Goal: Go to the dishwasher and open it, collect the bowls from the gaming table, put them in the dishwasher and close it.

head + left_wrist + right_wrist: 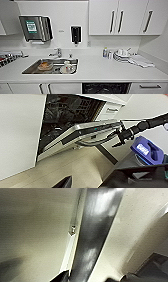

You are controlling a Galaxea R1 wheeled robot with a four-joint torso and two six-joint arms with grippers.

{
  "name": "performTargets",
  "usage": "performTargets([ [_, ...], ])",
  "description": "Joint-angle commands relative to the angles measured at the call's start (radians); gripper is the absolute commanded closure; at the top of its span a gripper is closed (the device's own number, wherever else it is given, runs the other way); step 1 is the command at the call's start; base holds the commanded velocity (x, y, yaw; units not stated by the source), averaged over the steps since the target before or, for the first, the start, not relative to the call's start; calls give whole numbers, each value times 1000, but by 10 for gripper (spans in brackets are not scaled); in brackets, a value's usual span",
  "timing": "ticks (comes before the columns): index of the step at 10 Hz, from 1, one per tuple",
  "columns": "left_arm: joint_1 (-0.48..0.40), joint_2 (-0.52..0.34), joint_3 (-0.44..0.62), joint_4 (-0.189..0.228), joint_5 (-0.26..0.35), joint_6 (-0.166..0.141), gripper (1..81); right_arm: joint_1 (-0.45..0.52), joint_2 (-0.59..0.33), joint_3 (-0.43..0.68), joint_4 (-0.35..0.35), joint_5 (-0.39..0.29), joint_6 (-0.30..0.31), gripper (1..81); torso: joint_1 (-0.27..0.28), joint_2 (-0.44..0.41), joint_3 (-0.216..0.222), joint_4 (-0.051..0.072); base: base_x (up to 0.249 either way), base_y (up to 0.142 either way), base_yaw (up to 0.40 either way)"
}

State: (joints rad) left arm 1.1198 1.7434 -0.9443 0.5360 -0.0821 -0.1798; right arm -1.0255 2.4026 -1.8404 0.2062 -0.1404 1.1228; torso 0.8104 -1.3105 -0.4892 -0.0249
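The dishwasher (106, 88) sits under the counter, right of the sink, and its dark inside shows at the head view's lower edge. In the left wrist view its steel door (82, 134) hangs partly open, tilted outward, with racks (67, 111) visible behind it. My right gripper (122, 135) reaches in on its dark arm and sits at the end of the door's bar handle (100, 140). The right wrist view looks very closely along that steel bar (97, 230). Dark parts of my left gripper (63, 183) hang over the floor in front of the door. The gaming table and its bowls are out of view.
A white counter (100, 68) holds a steel sink (32, 71) with dishes in it, a tap (57, 53), two small bottles (107, 53) and stacked plates (122, 56). White cabinets flank the dishwasher. A blue container (147, 150) sits near my right arm.
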Motion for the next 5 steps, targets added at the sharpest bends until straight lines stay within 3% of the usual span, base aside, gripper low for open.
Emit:
performTargets([
  [1,-76,-45,33,10,7,6,10,70,-17,0,-2,-71,-6,10,0,0,0,0,0,0,0],
  [5,-74,-36,35,10,8,6,10,55,-6,-23,-2,-57,-5,10,0,0,0,0,-18,0,0],
])
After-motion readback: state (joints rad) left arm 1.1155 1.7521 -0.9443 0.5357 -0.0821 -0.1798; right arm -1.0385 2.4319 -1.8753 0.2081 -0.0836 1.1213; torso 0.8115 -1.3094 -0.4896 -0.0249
